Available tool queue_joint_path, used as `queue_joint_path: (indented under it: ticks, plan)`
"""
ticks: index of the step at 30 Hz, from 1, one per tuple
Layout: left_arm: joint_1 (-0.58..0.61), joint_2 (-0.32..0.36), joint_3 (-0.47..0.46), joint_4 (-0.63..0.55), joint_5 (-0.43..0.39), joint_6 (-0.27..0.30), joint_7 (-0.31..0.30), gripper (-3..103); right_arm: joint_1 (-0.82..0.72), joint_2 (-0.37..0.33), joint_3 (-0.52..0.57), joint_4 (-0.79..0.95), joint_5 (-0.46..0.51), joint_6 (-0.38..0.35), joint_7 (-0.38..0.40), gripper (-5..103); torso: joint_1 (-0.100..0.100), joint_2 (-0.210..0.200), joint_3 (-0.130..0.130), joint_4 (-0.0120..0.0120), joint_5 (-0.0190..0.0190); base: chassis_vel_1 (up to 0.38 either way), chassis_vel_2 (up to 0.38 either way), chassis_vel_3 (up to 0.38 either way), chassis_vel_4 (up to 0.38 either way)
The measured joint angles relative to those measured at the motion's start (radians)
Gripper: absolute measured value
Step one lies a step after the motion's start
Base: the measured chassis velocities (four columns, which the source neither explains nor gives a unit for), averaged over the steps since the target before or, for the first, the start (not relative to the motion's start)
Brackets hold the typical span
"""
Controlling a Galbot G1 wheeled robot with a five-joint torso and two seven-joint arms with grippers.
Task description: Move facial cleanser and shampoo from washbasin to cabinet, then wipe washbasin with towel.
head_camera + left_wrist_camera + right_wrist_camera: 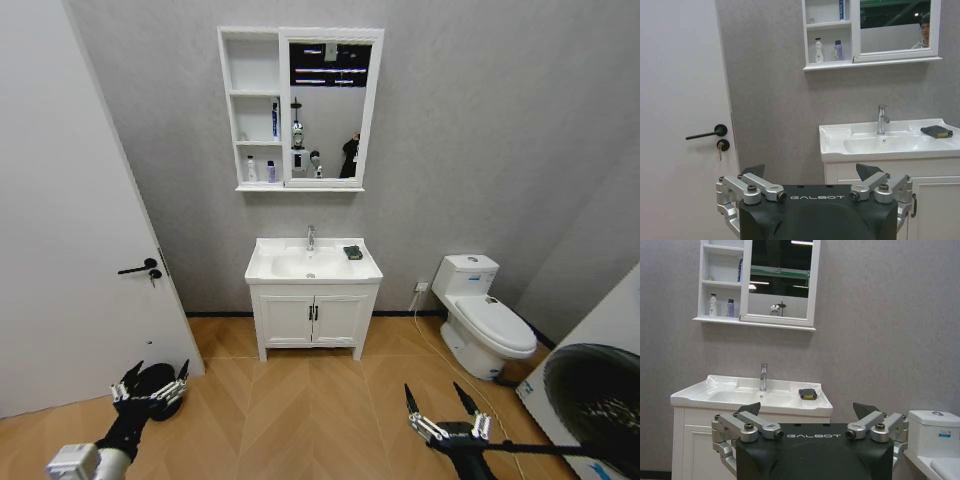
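Both grippers, left (150, 383) and right (445, 411), hang low, fingers spread wide and empty, well back from the basin (262, 269). The towel (353, 252) sits at its right rear corner; two bottles (259, 171) already on the cabinet (252, 107)'s bottom shelf. A clumsy grab might shove the towel off the edge.

A white washbasin (313, 263) with a chrome tap tops a white vanity against the grey wall. A dark folded towel (352, 252) lies on its right rim. Above hangs the white cabinet (300, 108), mirror beside three open shelves; two bottles (260, 170) stand upright on the lowest shelf.
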Motion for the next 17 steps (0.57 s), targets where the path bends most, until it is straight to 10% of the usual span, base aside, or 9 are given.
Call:
queue_joint_path:
  ticks: [17]
  plan:
    - [0.0, 0.0, 0.0, 0.0, 0.0, 0.0, 0.0, 100, 0.0, 0.0, 0.0, 0.0, 0.0, 0.0, 0.0, 100, 0.0, 0.0, 0.0, 0.0001, 0.0, 0.0, 0.0, 0.0, 0.0]
